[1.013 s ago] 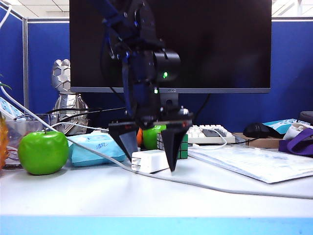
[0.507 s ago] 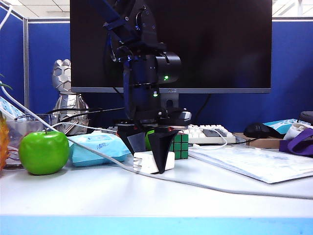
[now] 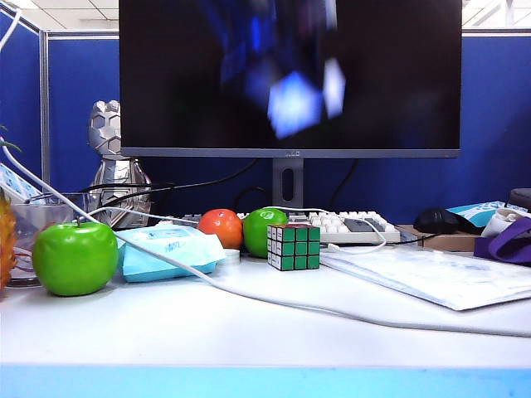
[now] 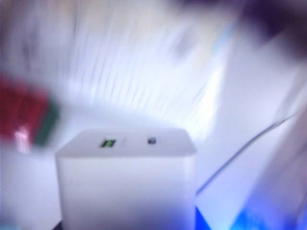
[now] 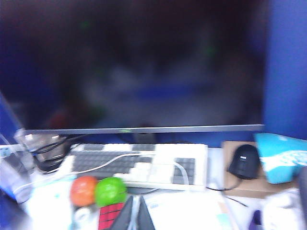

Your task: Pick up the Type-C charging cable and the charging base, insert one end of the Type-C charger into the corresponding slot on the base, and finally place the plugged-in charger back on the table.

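Charging base [image 4: 125, 179] lifted off the counter [image 3: 249, 332] — clamped in the left end effector.

It fills the lower middle of the left wrist view, port face showing; the exterior view shows only a blurred white-blue smear before the monitor [image 3: 289, 75]. Right end effector [image 5: 134, 214] hangs above the keyboard [image 5: 139, 165] side, fingers pressed together, empty — Rubik's cube [image 3: 294, 246] stands on the counter.

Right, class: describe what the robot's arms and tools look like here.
The right tool, low before the keyboard in its wrist view, shows two dark, tapering fingertips close together. The left arm, high before the monitor in the exterior view, is only a blue blur; its tool cannot be made out.
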